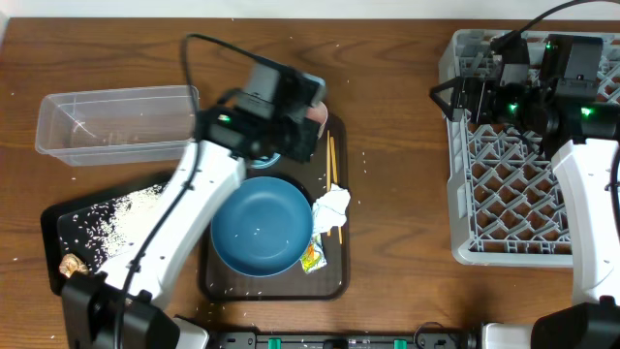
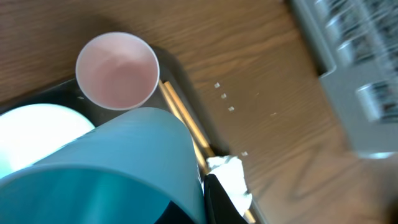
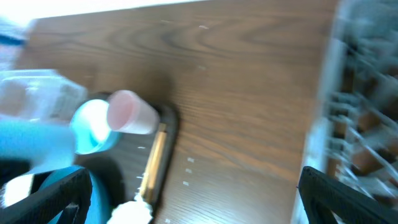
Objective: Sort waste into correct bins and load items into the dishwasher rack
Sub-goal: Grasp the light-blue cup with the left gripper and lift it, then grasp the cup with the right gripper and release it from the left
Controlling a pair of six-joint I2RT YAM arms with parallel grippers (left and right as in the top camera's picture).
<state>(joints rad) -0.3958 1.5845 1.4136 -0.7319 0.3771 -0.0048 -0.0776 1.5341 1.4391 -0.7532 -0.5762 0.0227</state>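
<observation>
Firmly clamped, the left gripper (image 2: 118,208) pinches the light-blue cup (image 2: 124,158), tilted above the dark-brown serving tray (image 1: 332,281) beside the upright pink cup (image 2: 117,70). The chopsticks (image 2: 186,121) and crumpled napkin (image 2: 231,177) lie along the tray's right edge. Over at the right, the right gripper (image 3: 194,177) has its fingers spread wide and holds nothing, hovering at the far left corner of the dishwasher rack (image 1: 504,194).

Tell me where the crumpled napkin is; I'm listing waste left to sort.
In the overhead view, the crumpled napkin lies at the dark-brown tray's right edge, right of the blue plate, atop the chopsticks, with the yellow-green wrapper just below it.
</observation>
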